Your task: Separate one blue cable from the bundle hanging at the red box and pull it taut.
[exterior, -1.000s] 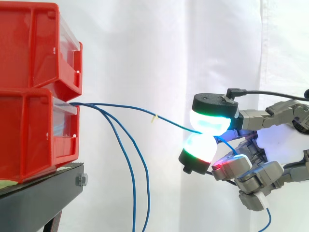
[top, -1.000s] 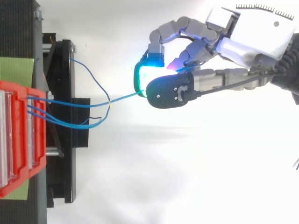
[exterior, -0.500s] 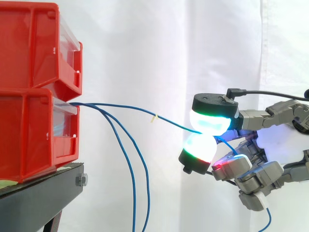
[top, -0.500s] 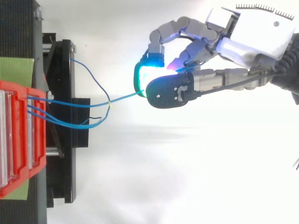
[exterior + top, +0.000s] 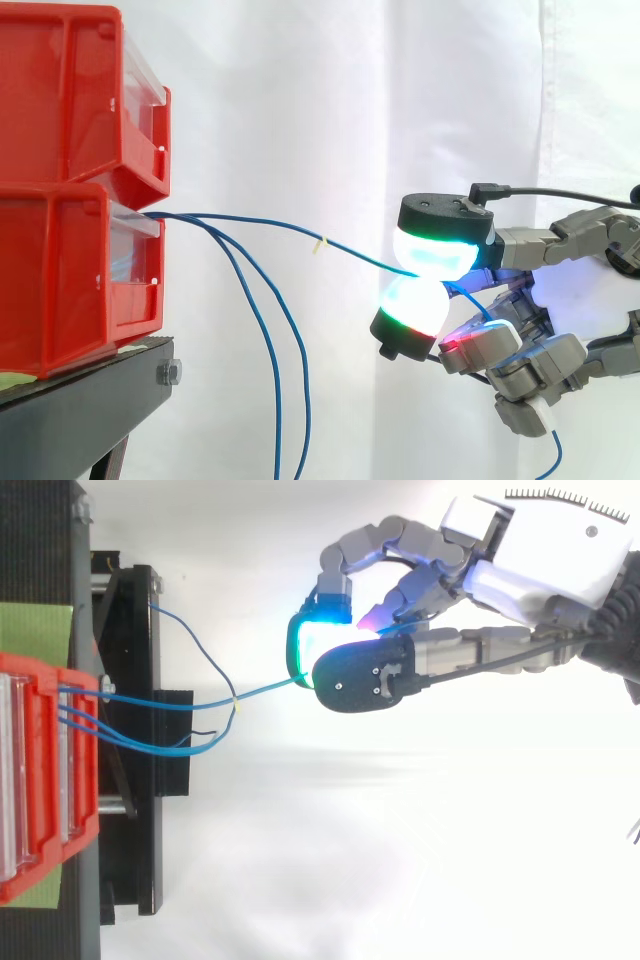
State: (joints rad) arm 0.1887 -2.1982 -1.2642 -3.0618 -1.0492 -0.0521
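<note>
Fingertips of your hand pinch one blue cable, which runs nearly level, bowed slightly upward, leftward to the lower red box. Two loose cables droop below it. Nothing has moved since a second ago.

Backed by a white curtain in soft vertical folds, brightly and evenly lit (one seam down its right part). Low at left, a black stand, with a bolt at its corner. Seen from above, a green sheet on the stand.
</note>
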